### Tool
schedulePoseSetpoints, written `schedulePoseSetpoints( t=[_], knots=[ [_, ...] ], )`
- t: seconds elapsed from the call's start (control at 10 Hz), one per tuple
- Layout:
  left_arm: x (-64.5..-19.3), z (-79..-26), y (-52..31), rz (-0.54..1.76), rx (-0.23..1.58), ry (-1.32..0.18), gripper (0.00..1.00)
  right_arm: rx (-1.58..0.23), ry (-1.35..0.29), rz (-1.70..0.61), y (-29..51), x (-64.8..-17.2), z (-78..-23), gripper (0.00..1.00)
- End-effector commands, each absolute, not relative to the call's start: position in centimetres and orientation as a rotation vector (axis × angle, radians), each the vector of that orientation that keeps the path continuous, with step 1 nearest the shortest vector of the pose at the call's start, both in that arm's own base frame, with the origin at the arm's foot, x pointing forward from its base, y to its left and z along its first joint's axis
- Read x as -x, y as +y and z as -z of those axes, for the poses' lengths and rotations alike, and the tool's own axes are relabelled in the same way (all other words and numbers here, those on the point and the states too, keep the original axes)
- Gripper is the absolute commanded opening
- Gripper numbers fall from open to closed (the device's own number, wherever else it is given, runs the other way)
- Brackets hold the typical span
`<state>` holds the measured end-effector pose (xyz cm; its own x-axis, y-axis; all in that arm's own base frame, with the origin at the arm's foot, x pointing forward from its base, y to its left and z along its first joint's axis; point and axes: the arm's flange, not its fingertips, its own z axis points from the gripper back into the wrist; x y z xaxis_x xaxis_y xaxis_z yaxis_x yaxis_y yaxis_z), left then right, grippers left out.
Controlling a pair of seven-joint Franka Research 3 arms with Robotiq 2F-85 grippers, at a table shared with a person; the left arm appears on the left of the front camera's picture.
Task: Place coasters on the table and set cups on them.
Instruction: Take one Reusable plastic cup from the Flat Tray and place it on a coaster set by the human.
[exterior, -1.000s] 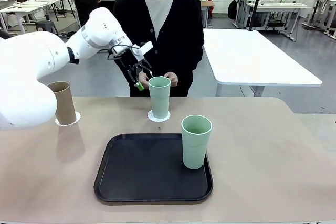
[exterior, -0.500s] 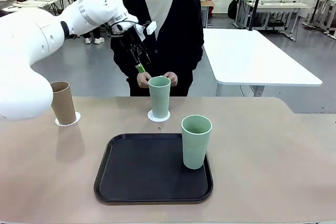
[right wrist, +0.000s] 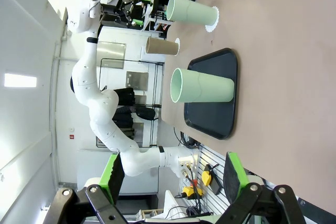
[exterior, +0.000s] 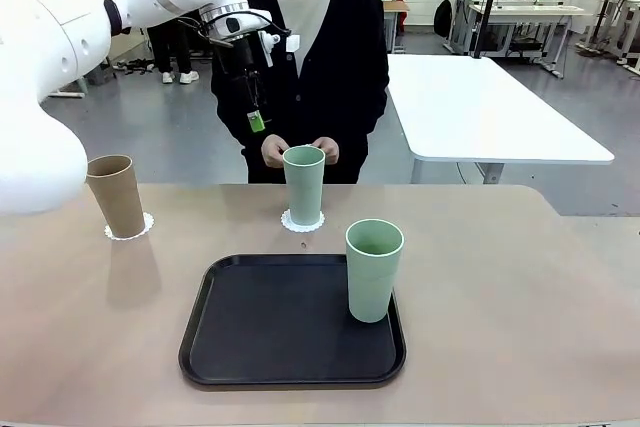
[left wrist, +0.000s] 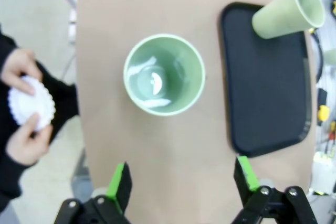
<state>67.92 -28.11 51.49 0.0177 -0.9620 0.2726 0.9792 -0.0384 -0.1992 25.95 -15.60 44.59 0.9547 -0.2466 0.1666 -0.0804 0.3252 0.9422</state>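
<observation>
My left gripper [exterior: 256, 119] hangs high above the table [exterior: 520, 287], open and empty, up and left of a mint green cup [exterior: 304, 184] that stands on a white coaster [exterior: 302, 221]. From above, the left wrist view has that cup [left wrist: 164, 74] beyond the open left gripper [left wrist: 182, 182]. A tan cup [exterior: 115, 195] stands on a coaster [exterior: 131, 229] at the left. Another mint cup [exterior: 373, 269] stands on the black tray [exterior: 270, 327]. The person's hands hold a coaster [left wrist: 31, 103] at the far edge. My right gripper [right wrist: 173, 177] is open, far from the cups.
A white table [exterior: 490, 107] stands behind at the right. The person [exterior: 305, 57] stands at the far side, hands just behind the middle cup. The tabletop right of the tray is bare.
My left arm has lifted up and away from the middle mint cup, its gripper rising from the rim's height to well above it. The cups and tray have not moved.
</observation>
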Motion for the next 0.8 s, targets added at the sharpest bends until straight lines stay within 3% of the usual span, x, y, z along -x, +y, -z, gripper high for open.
schedulePoseSetpoints(
  t=[0.0, 0.7],
  knots=[
    [-68.2, -51.33, -28.16, 1.566, 0.378, -0.069, 1.0, -1.266, -0.326, 0.098, -15.58, -26.23, -44.7, 1.0],
    [-67.95, -51.19, -28.14, 1.564, 0.38, -0.053, 1.0, -1.266, -0.326, 0.098, -15.58, -26.23, -44.7, 1.0]
  ],
)
